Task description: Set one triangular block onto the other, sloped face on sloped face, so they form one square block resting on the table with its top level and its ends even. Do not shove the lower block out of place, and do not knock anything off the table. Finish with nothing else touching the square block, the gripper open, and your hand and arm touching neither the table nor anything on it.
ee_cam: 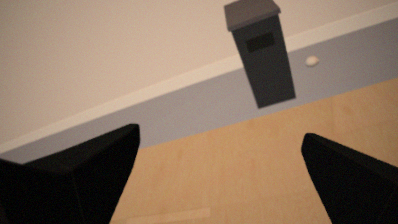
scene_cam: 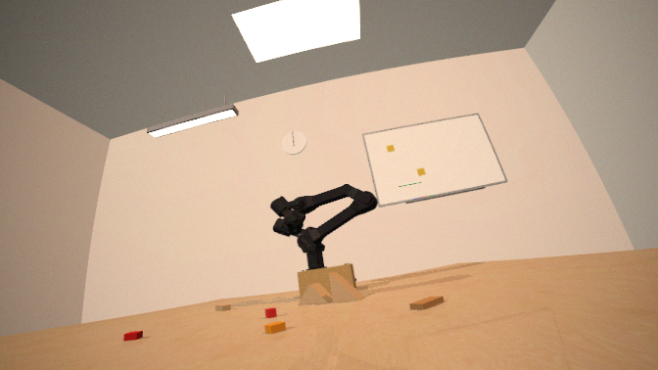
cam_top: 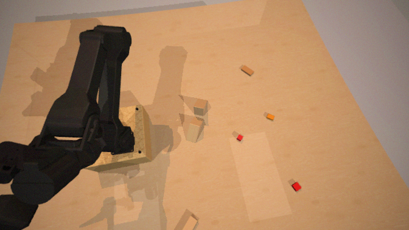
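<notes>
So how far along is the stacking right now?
Nothing is done yet. The two triangular blocks sit apart on the table, none stacked. Nothing is in hand: the gripper is open with only bare table between its fingers, and the arm is folded up over its base. Still left: reaching a block, grasping it, setting it slope on slope onto the other, releasing and withdrawing.

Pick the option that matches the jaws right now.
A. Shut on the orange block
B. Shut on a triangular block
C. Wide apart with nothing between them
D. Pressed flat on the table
C: in the wrist view the gripper has its jaws standing far apart, with only bare table visible in the gap between them.
</notes>
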